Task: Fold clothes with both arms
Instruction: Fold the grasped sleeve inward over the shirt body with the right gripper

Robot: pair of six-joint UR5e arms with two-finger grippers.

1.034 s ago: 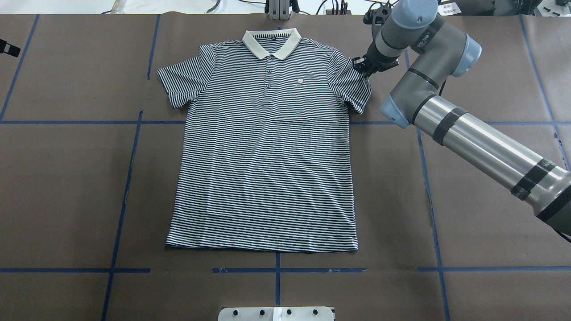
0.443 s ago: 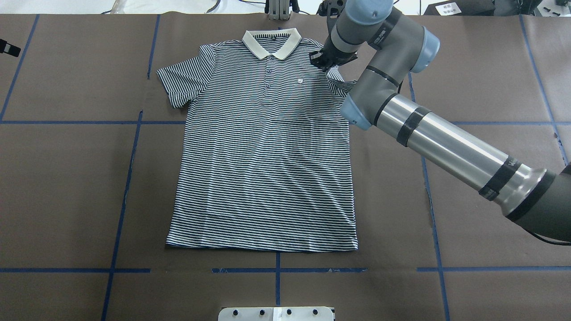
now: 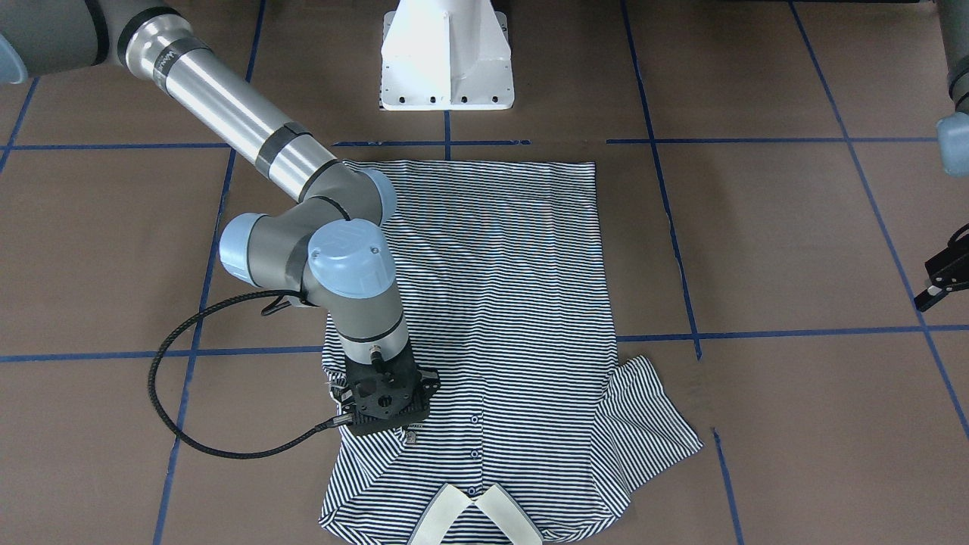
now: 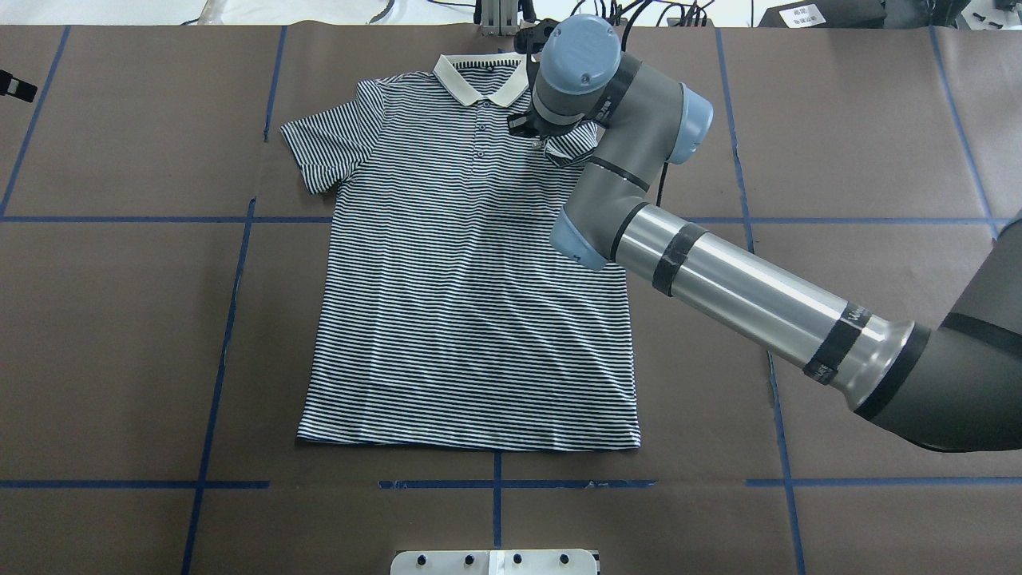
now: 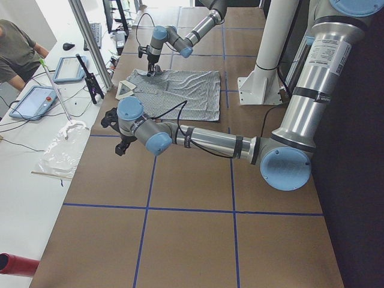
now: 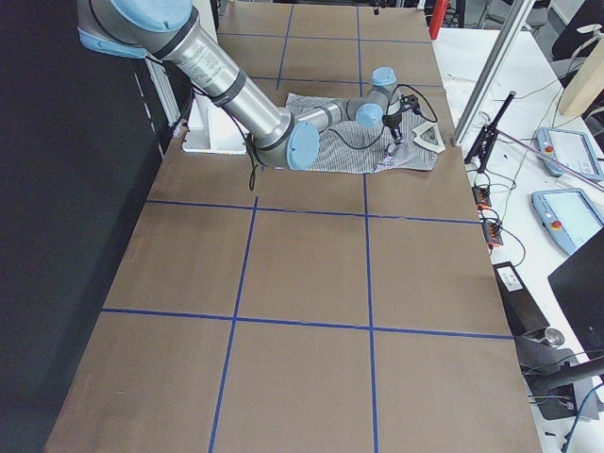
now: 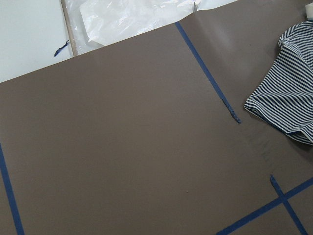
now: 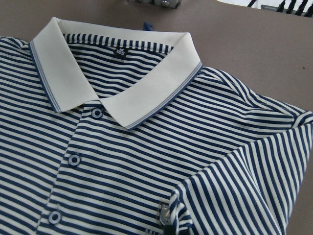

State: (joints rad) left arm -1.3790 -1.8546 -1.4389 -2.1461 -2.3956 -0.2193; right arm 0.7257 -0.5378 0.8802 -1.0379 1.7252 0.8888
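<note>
- Polo shirt (image 4: pixel 471 303), thin navy-and-white stripes, lies front-up in the middle of the brown paper-covered table (image 4: pixel 120 319). Its hem is toward the robot and its cream collar (image 4: pixel 479 76) is at the far edge.
- Right arm (image 4: pixel 742 287) reaches across the shirt's right side, wrist over the upper chest just beside the collar.
- Right gripper (image 4: pixel 533 134) is down on the chest. Its jaws are clamped on the hem of the right-hand sleeve (image 4: pixel 573 145), which is folded inward over the chest, diagonal crease at the shoulder.
- In the right wrist view the folded sleeve edge partly covers the chest logo (image 8: pixel 164 214). The placket buttons (image 8: pixel 74 160) and the collar lie flat.
- The other sleeve (image 4: pixel 319 148) is spread flat on the table, unfolded.
- Shirt body is flat with light ripples, side edges straight.
- Left gripper (image 3: pixel 935 288) hangs over bare table, well apart from the shirt on the robot's left. Can't tell if its jaws are apart or together.
- The left wrist view shows brown paper, blue tape lines (image 7: pixel 205 68) and the flat sleeve at its right edge.
- White pedestal base (image 3: pixel 447 57) sits just behind the hem.
</note>
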